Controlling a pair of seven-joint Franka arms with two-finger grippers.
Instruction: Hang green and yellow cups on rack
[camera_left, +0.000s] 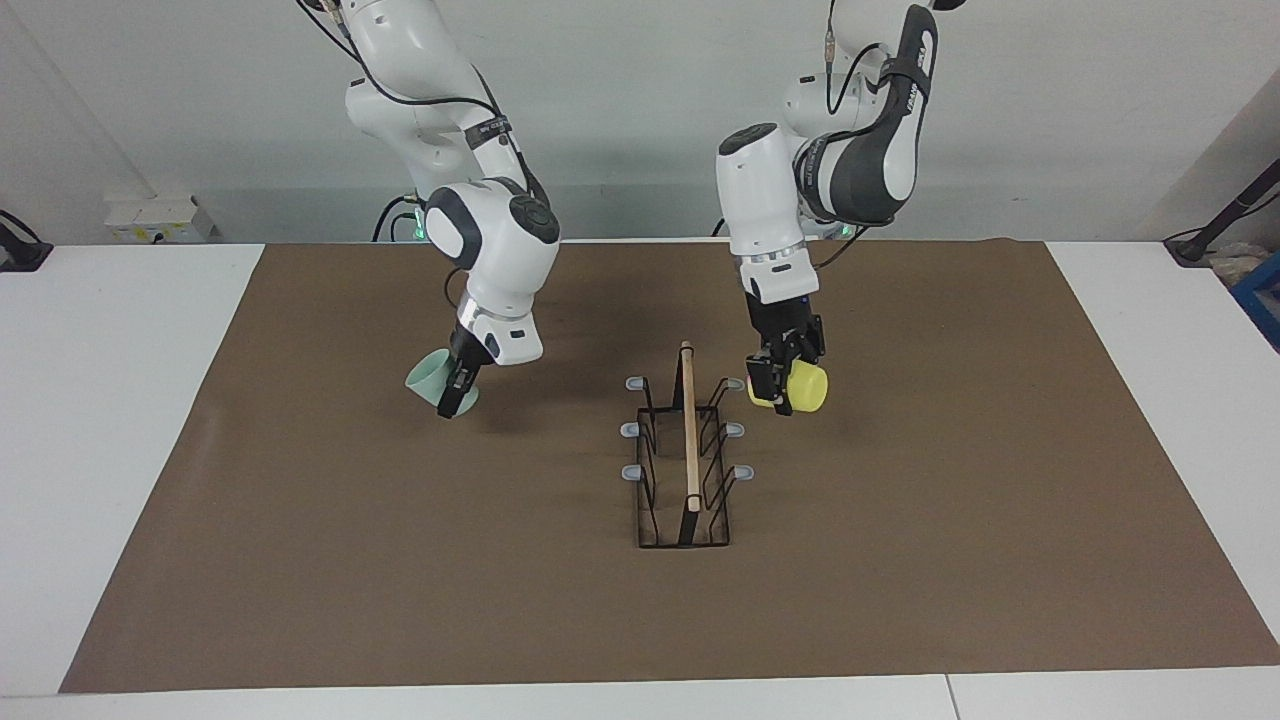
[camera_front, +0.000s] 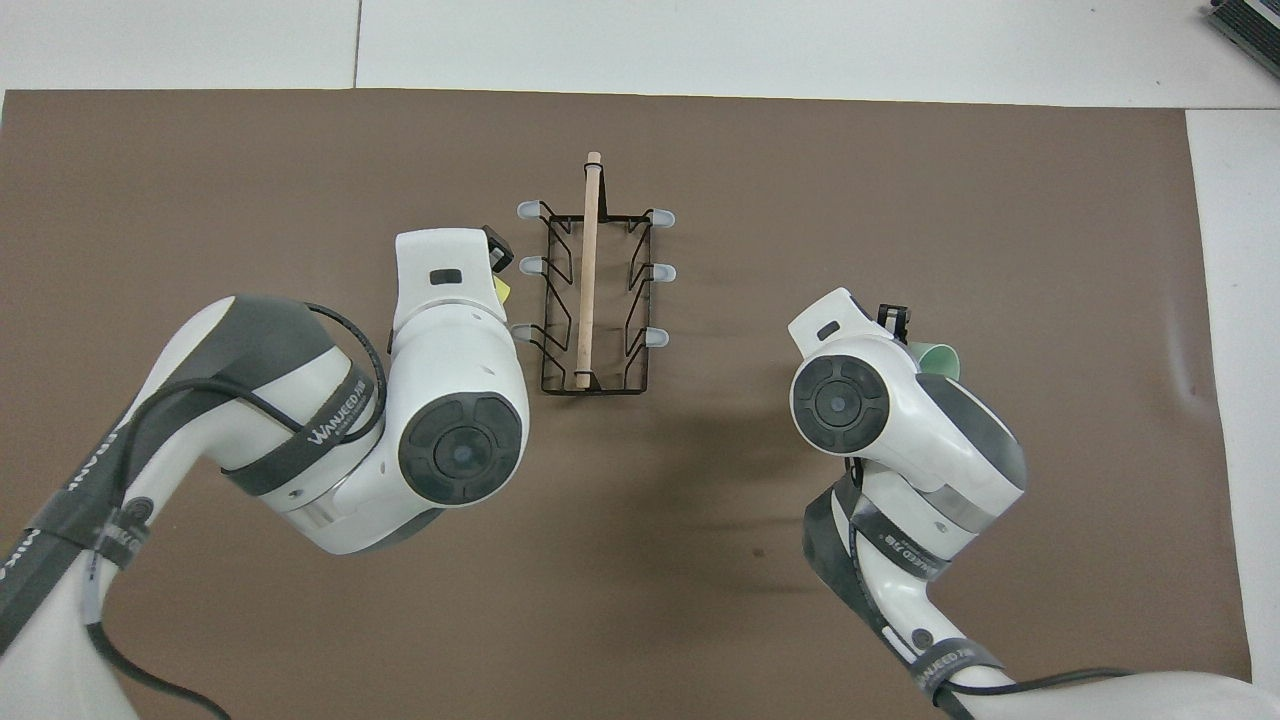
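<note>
The rack (camera_left: 689, 440) stands mid-table, its wooden rod running away from the robots; it also shows in the overhead view (camera_front: 588, 280). My left gripper (camera_left: 778, 388) is shut on the yellow cup (camera_left: 803, 388), held on its side in the air just beside the rack's prong closest to the robots at the left arm's end. In the overhead view only a sliver of the yellow cup (camera_front: 503, 290) shows under the left gripper (camera_front: 496, 258). My right gripper (camera_left: 455, 395) is shut on the rim of the green cup (camera_left: 430, 377), tilted, low over the mat; the cup (camera_front: 937, 358) peeks from under that gripper (camera_front: 893, 318).
A brown mat (camera_left: 900, 560) covers most of the white table (camera_left: 120, 400). Three grey-tipped prongs stick out on each side of the rack. A socket box (camera_left: 155, 218) sits at the table's edge by the wall.
</note>
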